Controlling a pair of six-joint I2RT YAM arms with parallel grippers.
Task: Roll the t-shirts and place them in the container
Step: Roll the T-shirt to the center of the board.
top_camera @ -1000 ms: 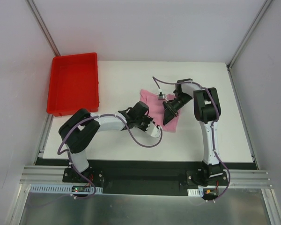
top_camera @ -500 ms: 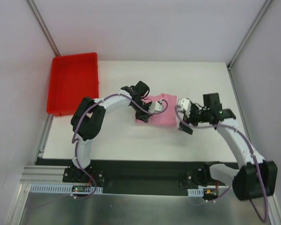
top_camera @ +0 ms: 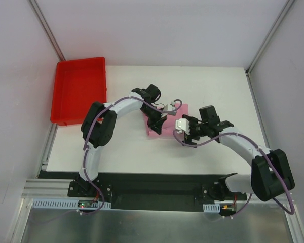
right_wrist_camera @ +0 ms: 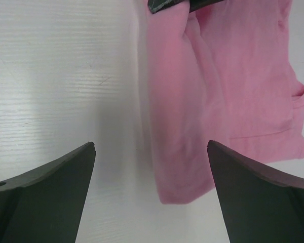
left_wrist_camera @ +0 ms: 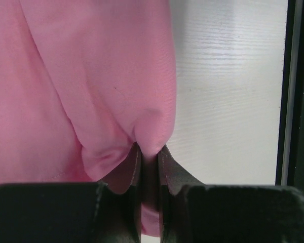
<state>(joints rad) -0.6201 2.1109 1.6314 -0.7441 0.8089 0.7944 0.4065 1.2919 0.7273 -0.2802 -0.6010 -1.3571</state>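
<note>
Left wrist view: the left gripper (left_wrist_camera: 149, 152) has its dark fingers pinched together on a soft fold of the plain light-pink cotton t-shirt (left_wrist_camera: 91, 76), which lies bunched on the white wood-grain table (left_wrist_camera: 228, 91). The right gripper (right_wrist_camera: 151, 147) gapes wide and empty above the shirt's rounded hem.

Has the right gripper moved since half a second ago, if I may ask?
Yes: the right gripper shifted left, away from the table's right edge, toward the t-shirt.
</note>
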